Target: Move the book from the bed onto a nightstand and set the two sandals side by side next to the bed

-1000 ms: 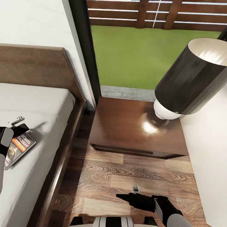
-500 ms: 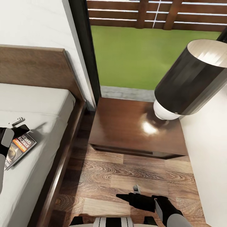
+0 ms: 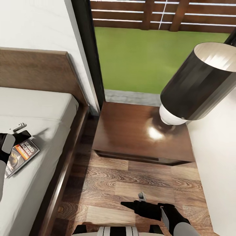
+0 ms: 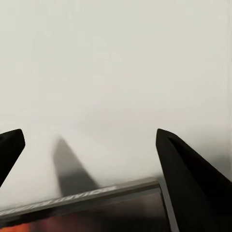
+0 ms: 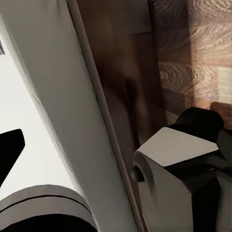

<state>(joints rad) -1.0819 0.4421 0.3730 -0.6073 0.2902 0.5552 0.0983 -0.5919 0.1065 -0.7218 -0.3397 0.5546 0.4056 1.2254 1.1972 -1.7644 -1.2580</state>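
The book (image 3: 22, 156), dark with an orange band, lies flat on the pale mattress of the bed (image 3: 36, 108) near its right side. My left gripper (image 3: 18, 130) hovers open over the book's far edge. In the left wrist view its black fingertips (image 4: 188, 174) stand wide apart above the mattress, with the book's edge (image 4: 87, 205) just below them. The nightstand (image 3: 131, 137) stands right of the bed and carries the black-shaded lamp (image 3: 196, 82). My right gripper (image 3: 135, 200) hangs open low over the wood floor. The blue sandals are out of view.
The dark headboard (image 3: 36, 68) rises behind the mattress. The bed's wooden side rail (image 5: 121, 96) runs between mattress and floor. A tall window (image 3: 157, 55) with lawn and fence lies beyond the nightstand, and a white wall (image 3: 219, 157) closes the right side.
The whole head view has slid down a little. The book shows slightly more to the right by my left gripper. The right arm has not moved.
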